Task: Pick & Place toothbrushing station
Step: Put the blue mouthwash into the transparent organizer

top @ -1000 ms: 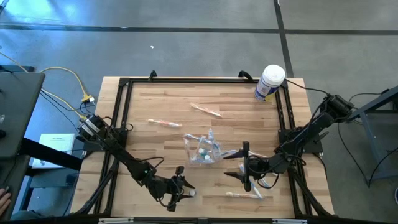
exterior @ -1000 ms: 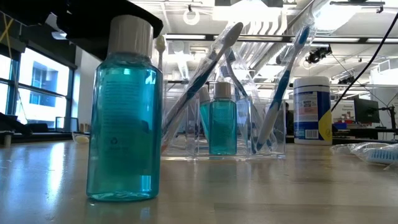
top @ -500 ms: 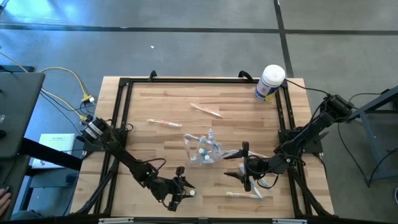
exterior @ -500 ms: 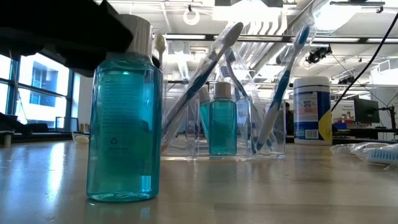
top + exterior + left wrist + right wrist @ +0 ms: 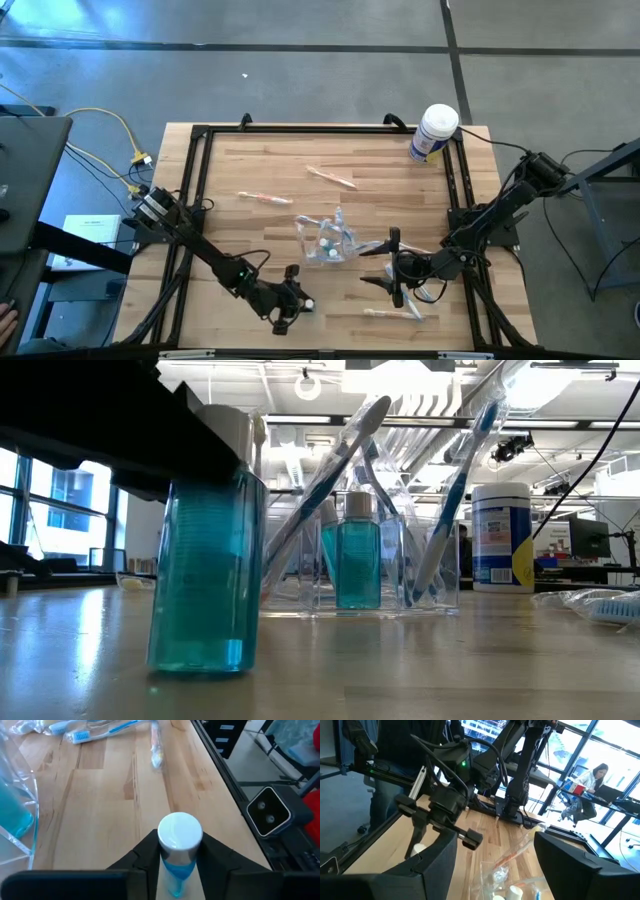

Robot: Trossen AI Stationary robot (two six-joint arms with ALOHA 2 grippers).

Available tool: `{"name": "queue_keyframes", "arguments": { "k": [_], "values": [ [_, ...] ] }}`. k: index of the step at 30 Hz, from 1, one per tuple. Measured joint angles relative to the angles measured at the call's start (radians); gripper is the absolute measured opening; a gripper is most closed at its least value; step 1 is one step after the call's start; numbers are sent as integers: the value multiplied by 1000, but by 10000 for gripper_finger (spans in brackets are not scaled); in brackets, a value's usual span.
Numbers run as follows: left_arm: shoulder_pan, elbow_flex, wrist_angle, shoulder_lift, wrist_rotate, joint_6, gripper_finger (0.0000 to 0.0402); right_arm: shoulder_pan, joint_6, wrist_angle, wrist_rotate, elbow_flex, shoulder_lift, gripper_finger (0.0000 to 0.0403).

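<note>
— Tilted now is the blue bottle (image 5: 205, 560), upright a second ago; where is the toothbrushing station (image 5: 325, 238) found?
— Mid-table. The bottle is clasped by the left gripper (image 5: 180, 851) at the near edge; the right gripper (image 5: 392, 263) is spread, right of the station.

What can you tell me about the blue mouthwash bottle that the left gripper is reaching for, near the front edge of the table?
The mouthwash bottle is small, of clear plastic, filled with teal-blue liquid, with a silver-white round cap. It stands on the wooden table near its front edge, leaning slightly, apart from the clear toothbrushing station. The left gripper has its dark fingers on both sides of the neck, just under the cap, touching or nearly so.
</note>
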Motion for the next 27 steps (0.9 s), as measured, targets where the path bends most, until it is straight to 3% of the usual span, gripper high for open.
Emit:
{"name": "queue_keyframes", "arguments": {
  "k": [9, 14, 21, 27],
  "values": [
    [-2, 37, 7, -7, 1, 81, 88, 5, -1, -6, 0, 0, 0, 258],
    [32, 142, -86, -31, -16, 156, 88, 40, -18, -6, 1, 0, 0, 258],
    [153, 314, -276, -21, -36, 135, 88, 80, -19, -4, 33, 0, 0, 258],
    [206, 344, -313, -19, -162, 138, 88, 120, -19, -5, 107, 0, 0, 258]
  ]
}}
